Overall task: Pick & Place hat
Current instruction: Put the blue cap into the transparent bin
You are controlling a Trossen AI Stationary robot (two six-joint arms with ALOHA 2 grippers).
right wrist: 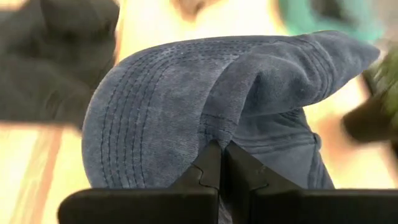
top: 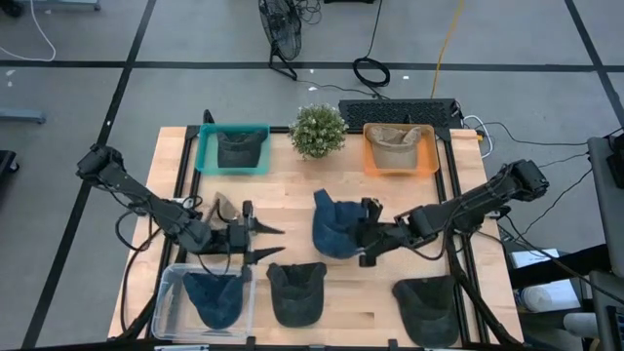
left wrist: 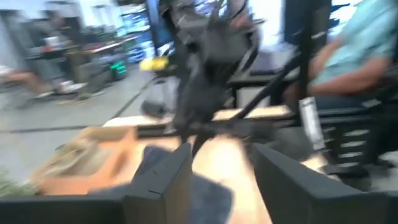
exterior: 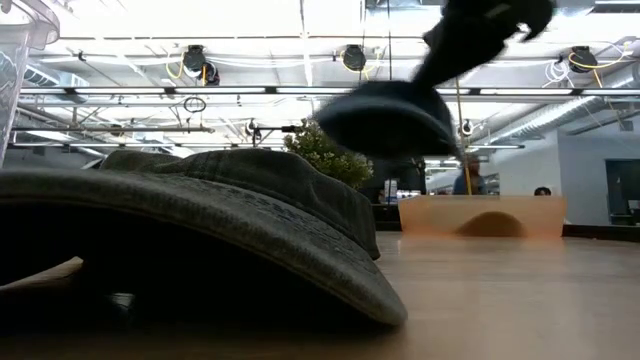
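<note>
Blue hat (right wrist: 211, 106) hangs pinched in your right gripper (right wrist: 221, 163), lifted for carrying; left gripper (top: 261, 242) waits beside, fingers spread, empty.

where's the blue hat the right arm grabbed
In the high view the blue hat is near the table's middle, pinched by the right gripper, in front of the potted plant.

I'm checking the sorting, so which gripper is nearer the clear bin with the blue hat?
Left. The left gripper hovers open high up, just beyond the clear bin; the right gripper, shut on another blue hat, is farther right.
</note>
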